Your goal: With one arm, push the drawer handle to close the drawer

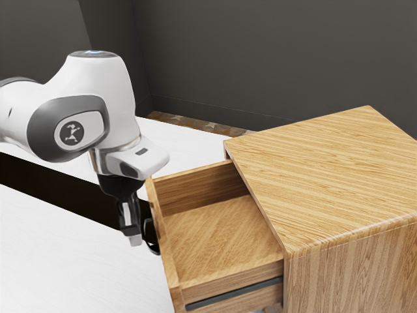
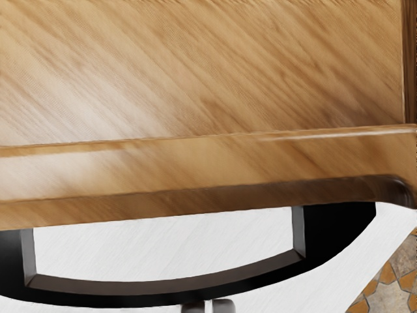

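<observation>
The drawer [image 1: 171, 267] stands well out of the wooden cabinet [image 1: 326, 169], which fills the exterior view's right; its bare inner floor shows. The black bow handle [image 2: 339, 228] is on the drawer's front, facing the arm [image 1: 104, 85], and curves outward from the panel. The arm comes in from the exterior view's left, with its hand [image 1: 135, 240] pointing down just in front of the handle. The hand is closed or very nearly so, its fingertips side by side with a thin gap, and it has hold of nothing. In the wrist view, the tips are at the outer edge of the bow, near its middle; I cannot tell whether they touch it. A dark runner [image 1: 234, 293] lines the drawer's near side. The white counter [image 1: 65, 261] lies below the hand, and patterned tiles [image 2: 391, 297] show beyond its edge.
</observation>
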